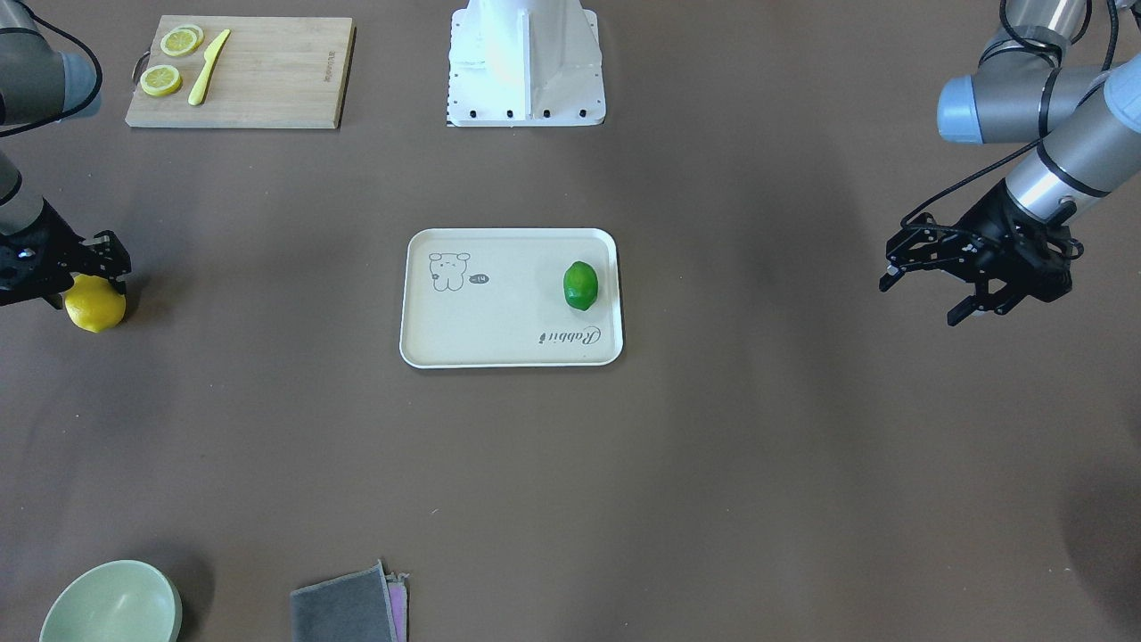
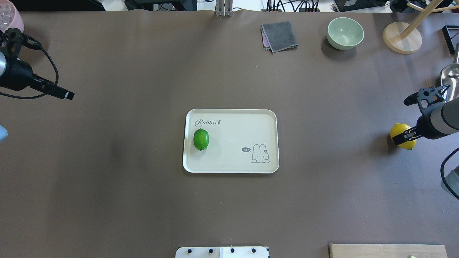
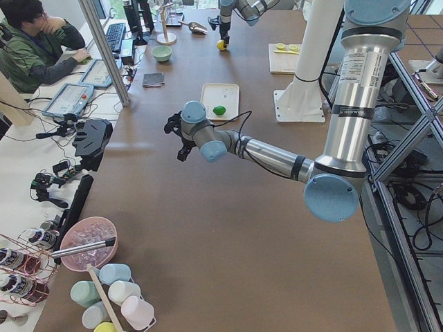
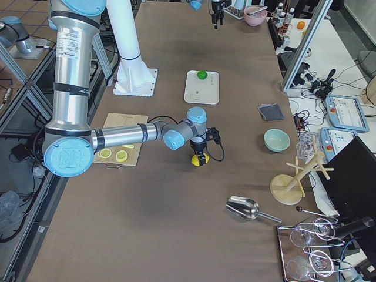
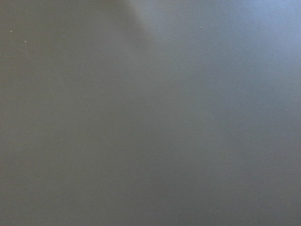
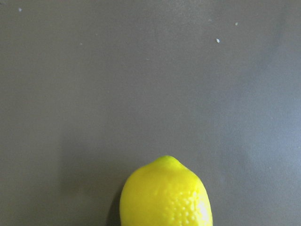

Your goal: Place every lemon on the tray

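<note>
The tray lies flat in the middle of the brown table. It has a little bunny drawn on it and the word "Rabbit".

The green lemon is on the tray. It sits close to the short edge on the robot's left side, next to the word.

The yellow lemon is not on the tray. It lies on the table well apart from the tray, out on the robot's right side.

The right gripper is right on top of the yellow lemon and looks like it touches it. I cannot tell if its fingers are squeezing the lemon or just sitting around it. The right wrist camera shows only the tip of the lemon and bare table.

The left gripper hangs above the table, well apart from the tray on the robot's left side. Its fingers are spread wide and hold nothing.

A wooden board with lemon slices and a yellow knife lies far from the tray, nearer the robot. A green bowl and a gray cloth lie past the tray, away from the robot.
</note>
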